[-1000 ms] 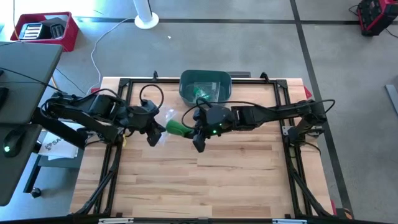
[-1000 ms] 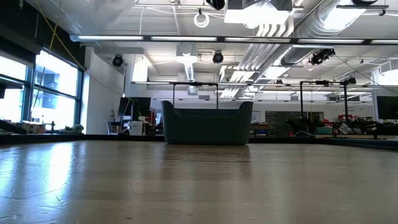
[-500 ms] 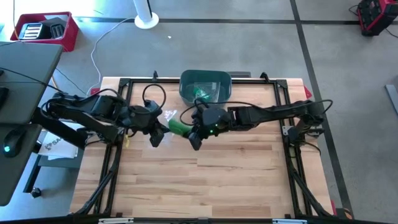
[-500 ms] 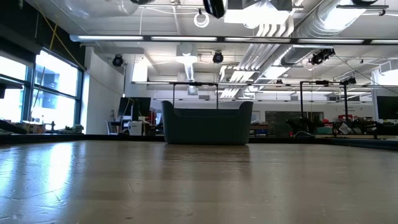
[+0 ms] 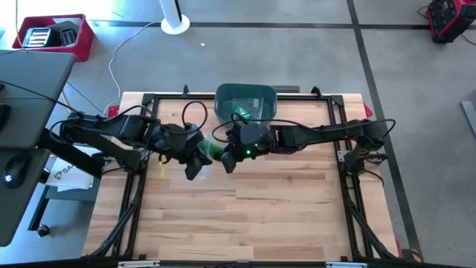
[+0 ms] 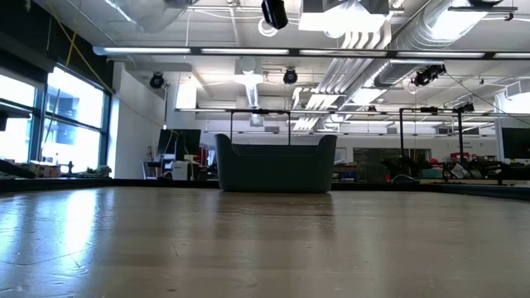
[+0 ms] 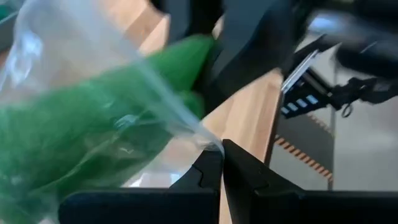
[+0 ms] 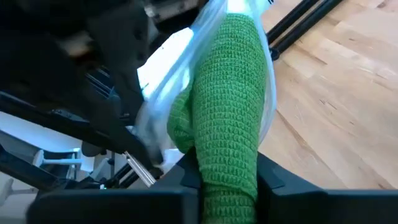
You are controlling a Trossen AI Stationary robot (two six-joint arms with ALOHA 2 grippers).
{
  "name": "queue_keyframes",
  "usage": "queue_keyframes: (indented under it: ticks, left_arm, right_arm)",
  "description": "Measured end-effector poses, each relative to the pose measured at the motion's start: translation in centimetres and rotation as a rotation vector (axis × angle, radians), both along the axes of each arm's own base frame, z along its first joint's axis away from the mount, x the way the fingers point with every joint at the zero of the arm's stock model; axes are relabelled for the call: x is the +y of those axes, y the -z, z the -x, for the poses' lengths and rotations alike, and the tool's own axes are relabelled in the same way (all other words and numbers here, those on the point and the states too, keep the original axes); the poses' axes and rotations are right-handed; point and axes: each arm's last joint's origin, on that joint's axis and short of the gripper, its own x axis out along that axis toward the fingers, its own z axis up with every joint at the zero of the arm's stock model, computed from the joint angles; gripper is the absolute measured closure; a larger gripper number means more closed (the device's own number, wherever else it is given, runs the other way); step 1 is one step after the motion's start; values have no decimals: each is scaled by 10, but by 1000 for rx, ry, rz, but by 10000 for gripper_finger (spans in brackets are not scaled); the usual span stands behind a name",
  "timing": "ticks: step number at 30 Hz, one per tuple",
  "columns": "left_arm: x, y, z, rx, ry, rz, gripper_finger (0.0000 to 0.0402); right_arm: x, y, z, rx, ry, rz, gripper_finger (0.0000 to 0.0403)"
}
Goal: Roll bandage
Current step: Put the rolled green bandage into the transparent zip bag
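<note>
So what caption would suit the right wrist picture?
Right gripper pinching a green bandage roll, clear plastic wrapper peeling away.

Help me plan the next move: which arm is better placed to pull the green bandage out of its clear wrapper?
Probably the right: the right gripper already clamps the green bandage, while the left gripper is shut on the clear wrapper and can hold it back.

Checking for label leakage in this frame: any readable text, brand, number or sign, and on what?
None can be read for certain.
White sheet under the table's left edge: dark print, too small to read.
Clear wrapper around the green bandage: dark marks at its top edge, cut off.
Red bin on the floor: no legible label.
Room signs in the low view: too small.
</note>
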Motion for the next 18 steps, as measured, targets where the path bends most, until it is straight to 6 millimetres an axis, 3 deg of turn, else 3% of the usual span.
queue_keyframes:
  ticks: [8, 14, 18]
  left_arm:
    - [-1, -3, 3, -21, 5, 18, 401]
    - [-5, 1, 8, 43, -21, 44, 401]
    - [-10, 8, 5, 52, -18, 25, 401]
  right_arm:
    - [0, -1, -2, -19, 24, -35, 293]
    - [4, -1, -1, -9, -79, -121, 242]
    - [6, 0, -1, 11, -102, -173, 229]
